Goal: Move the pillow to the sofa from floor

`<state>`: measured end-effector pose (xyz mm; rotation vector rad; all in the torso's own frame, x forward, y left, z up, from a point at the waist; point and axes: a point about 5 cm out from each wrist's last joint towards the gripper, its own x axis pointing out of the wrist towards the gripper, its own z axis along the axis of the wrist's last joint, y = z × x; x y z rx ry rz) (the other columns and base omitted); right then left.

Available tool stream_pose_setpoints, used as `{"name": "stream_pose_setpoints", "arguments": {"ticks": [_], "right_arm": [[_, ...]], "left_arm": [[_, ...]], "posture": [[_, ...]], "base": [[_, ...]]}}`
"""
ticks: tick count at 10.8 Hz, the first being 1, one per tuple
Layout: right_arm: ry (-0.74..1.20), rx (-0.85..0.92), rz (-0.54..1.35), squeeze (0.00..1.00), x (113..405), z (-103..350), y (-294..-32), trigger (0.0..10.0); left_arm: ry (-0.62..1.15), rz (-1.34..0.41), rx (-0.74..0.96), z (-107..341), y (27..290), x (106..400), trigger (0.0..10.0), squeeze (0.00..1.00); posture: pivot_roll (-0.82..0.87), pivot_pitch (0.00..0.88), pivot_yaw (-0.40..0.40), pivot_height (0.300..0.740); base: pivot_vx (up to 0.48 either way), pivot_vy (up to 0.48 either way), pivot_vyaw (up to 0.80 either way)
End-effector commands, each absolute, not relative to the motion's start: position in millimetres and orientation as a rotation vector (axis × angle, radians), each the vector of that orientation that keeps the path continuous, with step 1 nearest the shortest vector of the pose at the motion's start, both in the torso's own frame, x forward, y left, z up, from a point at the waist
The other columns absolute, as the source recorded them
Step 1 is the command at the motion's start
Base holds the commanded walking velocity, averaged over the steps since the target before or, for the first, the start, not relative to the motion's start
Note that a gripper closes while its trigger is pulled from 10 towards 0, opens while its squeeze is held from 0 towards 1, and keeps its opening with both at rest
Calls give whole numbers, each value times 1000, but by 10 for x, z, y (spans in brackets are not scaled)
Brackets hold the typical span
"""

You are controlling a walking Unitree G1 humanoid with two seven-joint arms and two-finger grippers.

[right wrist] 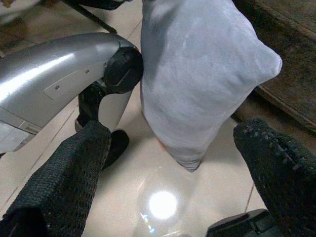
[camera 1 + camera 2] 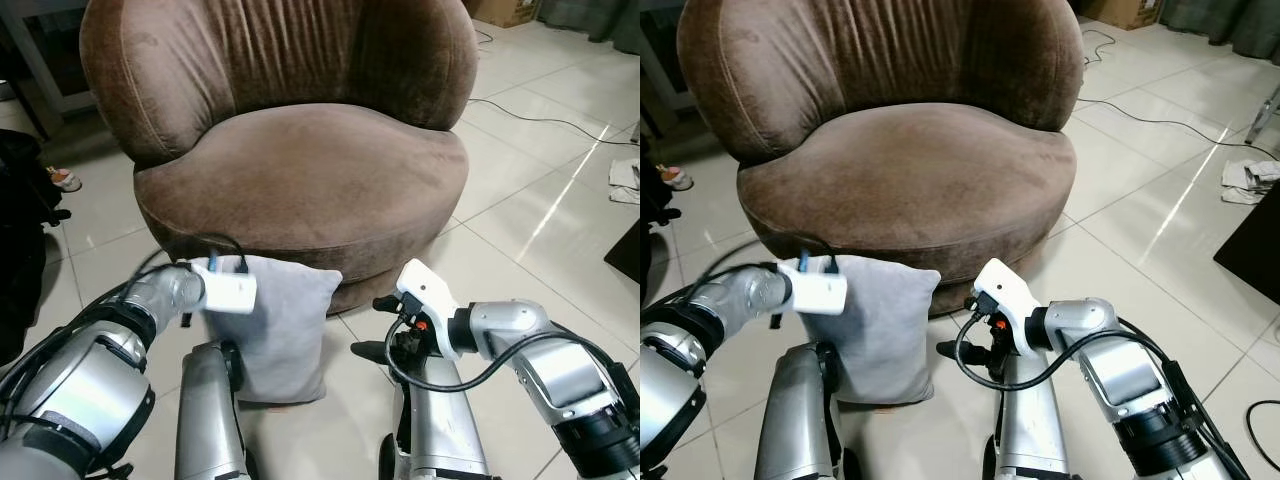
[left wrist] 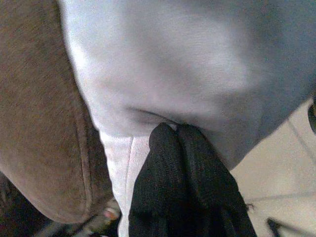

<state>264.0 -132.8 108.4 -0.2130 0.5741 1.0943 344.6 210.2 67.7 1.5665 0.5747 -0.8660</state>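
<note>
- Left eye view: the grey pillow (image 2: 275,325) stands upright just in front of the brown sofa (image 2: 300,170), below the front edge of the seat. Whether its lower corners touch the tiled floor (image 2: 530,220) cannot be told. The left claw (image 2: 240,285) is at the pillow's top corner, hidden behind its white wrist housing. The right claw (image 2: 375,325) hangs beside the pillow, apart from it.
- Right eye view: the same layout. The sofa seat holds nothing, so the placing is not yet done. Cables and a crumpled cloth (image 2: 1252,180) lie on the floor well beyond the sofa.
- Left wrist view: the left claw's fingers (image 3: 170,148) are pressed together, pinching a fold of pillow fabric, with the sofa's side close by.
- Right wrist view: the right claw's fingers (image 1: 276,163) are spread wide, holding nothing, with the pillow between and beyond them.
- Judgement: the grasp is made; lifting the pillow over the seat edge and letting go remain.
</note>
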Motion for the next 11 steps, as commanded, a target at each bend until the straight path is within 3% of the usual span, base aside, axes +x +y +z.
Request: {"name": "stream_pose_setpoints", "arguments": {"ticks": [1, 4, 5, 11], "right_arm": [[548, -216, 1099, 0, 2637, 1135, -1296, 10000], [549, -206, 1097, 0, 2626, 1125, -1279, 10000], [551, -203, 1094, 0, 2618, 1115, -1280, 10000], [532, -204, 1090, 0, 2619, 1110, -1249, 10000]], "left_arm": [[576, -900, 1615, 684, 2117, 3440, 0, 0], [574, -938, 1644, 662, 2104, 3421, 0, 0], [576, -941, 1636, 662, 2097, 3422, 10000, 0], [560, -905, 1523, 683, 2056, 3441, 10000, 0]], "posture": [[-166, 15, 47, 411], [-166, 24, 55, 411], [-166, 26, 57, 411], [-161, 31, 59, 411]], "base": [[0, 0, 0], [0, 0, 0], [0, 0, 0], [0, 0, 0]]}}
